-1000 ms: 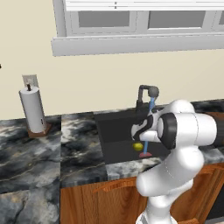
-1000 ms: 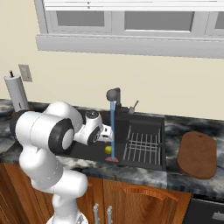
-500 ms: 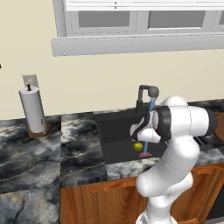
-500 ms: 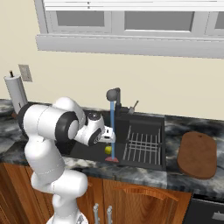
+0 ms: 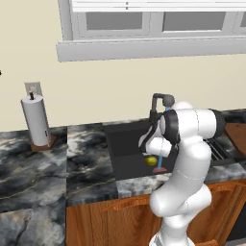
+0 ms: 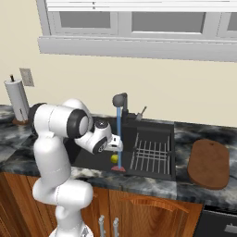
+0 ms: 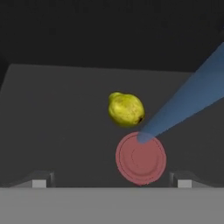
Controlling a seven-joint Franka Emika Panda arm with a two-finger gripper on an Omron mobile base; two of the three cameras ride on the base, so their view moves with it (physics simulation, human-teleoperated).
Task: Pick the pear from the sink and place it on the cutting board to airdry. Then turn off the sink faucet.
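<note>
Gripper (image 7: 111, 181) spread apart, empty, above small yellow-green pear (image 7: 126, 110) on dark grey sink (image 7: 57, 109) floor, just beside pinkish-red round drain spot (image 7: 141, 158) under thin blue stream (image 7: 188, 103).

Glossy white arm, dark joints

pear (image 7: 126, 110) in sink (image 6: 152, 134) beside drain spot (image 7: 141, 158), cutting board (image 6: 208, 163) right of sink
</note>
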